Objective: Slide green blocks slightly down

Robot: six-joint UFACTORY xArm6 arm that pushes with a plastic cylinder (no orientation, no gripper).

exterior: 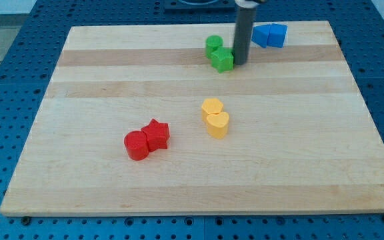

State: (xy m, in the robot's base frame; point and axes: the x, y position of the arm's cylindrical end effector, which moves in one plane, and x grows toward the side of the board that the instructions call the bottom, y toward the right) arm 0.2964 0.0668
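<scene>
Two green blocks sit touching near the view's top centre of the wooden board [112,87]: a rounded green block [213,45] and, just below and right of it, a green star-shaped block [223,60]. My tip [240,63] stands right beside the green star, at its right side, touching or nearly touching it. The dark rod rises from there out of the view's top.
Two blue blocks [271,35] sit together right of the rod near the top edge. Two yellow blocks [215,118], one a heart shape, lie at the centre. A red cylinder [137,145] and a red star [156,134] touch at the lower left.
</scene>
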